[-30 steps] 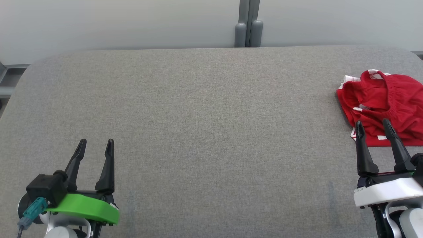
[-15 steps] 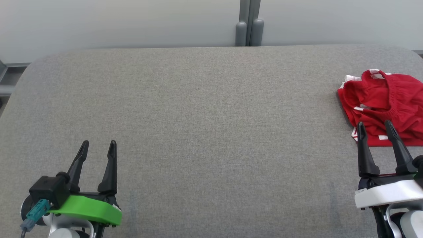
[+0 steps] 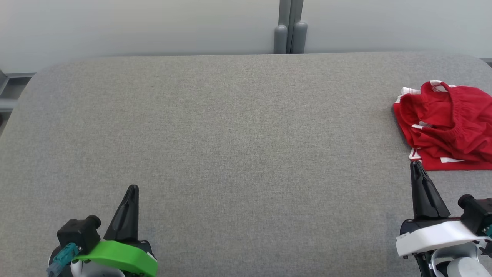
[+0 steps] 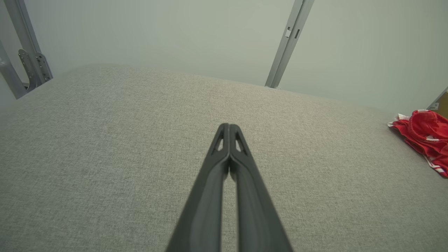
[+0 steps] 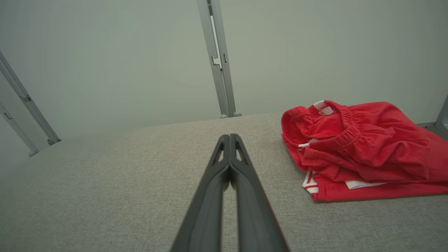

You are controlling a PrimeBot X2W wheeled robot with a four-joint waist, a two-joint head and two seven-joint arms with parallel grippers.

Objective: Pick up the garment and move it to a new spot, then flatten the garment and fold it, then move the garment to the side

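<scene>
The right pincer [image 3: 416,169] is seen with its two dark fingers pressed together into a single point, nothing being pinched between them. It is held low over the near right of the grey fabric-covered desk [image 3: 246,127], with the tips pointed away from the robot. Just beyond those tips and slightly to their right, close by but apart from them, a pair of red shorts [image 3: 447,123] is laid in a crumpled heap at the desk's right edge. The elastic waistband is bunched on top and white stripes are shown at the hem nearest the pincer. The left pincer [image 3: 132,192] is likewise closed tight and empty. It is held at the near left, well apart from the shorts, with bare desk between. Behind the desk's far edge a pale wall panel [image 3: 134,27] is seen, divided by a grey metal post [image 3: 290,27].
</scene>
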